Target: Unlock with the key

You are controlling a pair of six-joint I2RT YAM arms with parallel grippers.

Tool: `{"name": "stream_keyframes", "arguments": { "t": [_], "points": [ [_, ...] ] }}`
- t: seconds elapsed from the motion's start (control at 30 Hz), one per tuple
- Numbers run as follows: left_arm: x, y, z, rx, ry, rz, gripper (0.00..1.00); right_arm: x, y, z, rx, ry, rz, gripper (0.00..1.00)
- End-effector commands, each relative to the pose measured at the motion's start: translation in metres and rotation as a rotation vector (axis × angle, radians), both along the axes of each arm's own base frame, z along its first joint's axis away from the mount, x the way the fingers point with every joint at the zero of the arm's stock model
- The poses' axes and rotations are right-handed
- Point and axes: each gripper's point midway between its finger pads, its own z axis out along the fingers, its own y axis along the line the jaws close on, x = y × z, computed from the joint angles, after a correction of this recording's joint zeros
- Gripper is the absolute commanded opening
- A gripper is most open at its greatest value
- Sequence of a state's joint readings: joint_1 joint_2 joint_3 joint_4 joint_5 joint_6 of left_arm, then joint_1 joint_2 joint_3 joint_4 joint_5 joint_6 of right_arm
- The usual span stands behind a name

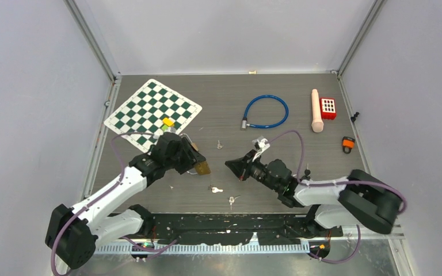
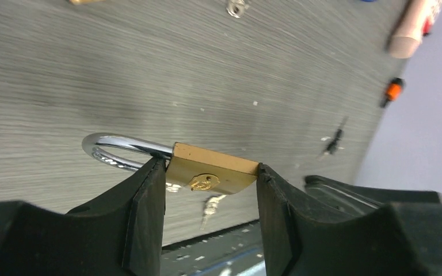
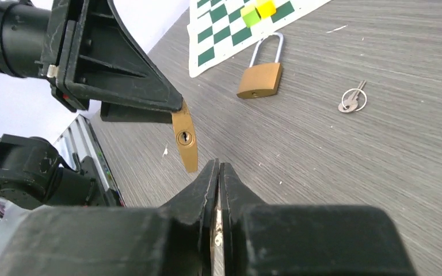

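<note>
The black mounting rail (image 1: 218, 227) carrying both arm bases runs along the near edge of the surface (image 1: 299, 155). Just beyond it lie two loose keys, a pale key (image 1: 217, 190) and, nearer and to its right, a ringed key (image 1: 232, 199).

Above them, lifted off the surface, the left hand (image 2: 210, 183) is clamped on the brass padlock (image 3: 184, 141). One finger presses each narrow side of the body, and the steel shackle (image 2: 115, 150) sticks out beyond the fingers. Marks stamped on the shackle and beside the keyhole (image 3: 184, 137) are too small to read.

The keyhole faces the right hand (image 3: 218, 168), which sits just right of the padlock and apart from it. Its fingers are pressed together. A thin pale sliver shows between them, and I cannot tell what it is.

Farther off, a second padlock (image 3: 259, 77) lies flat at the near corner of the green-and-white chequered mat (image 1: 144, 103), with a third key (image 3: 351, 100) on a ring to its right. A yellow block (image 1: 167, 121) and a green block (image 3: 251, 16) sit side by side on the mat's edge.

Far right lie a blue cable loop (image 1: 266, 111), a beige cylinder (image 1: 317, 110) and, just beside it, a red block (image 1: 328, 107) with a grid of white squares. A small orange-and-black item (image 1: 348, 144) lies near the right edge.
</note>
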State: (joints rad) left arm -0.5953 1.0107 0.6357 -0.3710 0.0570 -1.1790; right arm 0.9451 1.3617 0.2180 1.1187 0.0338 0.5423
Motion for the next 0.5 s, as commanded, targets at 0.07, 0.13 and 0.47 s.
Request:
{"name": "stream_keyframes", "arguments": {
  "t": [0.07, 0.13, 0.47],
  "points": [
    [0.022, 0.035, 0.016, 0.326, -0.117, -0.058, 0.0, -0.002, -0.021, -0.019, -0.354, 0.133, -0.02, 0.25],
    [0.021, 0.042, 0.005, 0.416, -0.077, -0.093, 0.0, -0.008, -0.028, -0.023, -0.43, 0.183, -0.01, 0.34],
    [0.014, 0.036, -0.037, 0.633, 0.069, -0.331, 0.0, -0.064, -0.031, -0.042, -0.799, 0.252, 0.199, 0.51]
  ]
}}
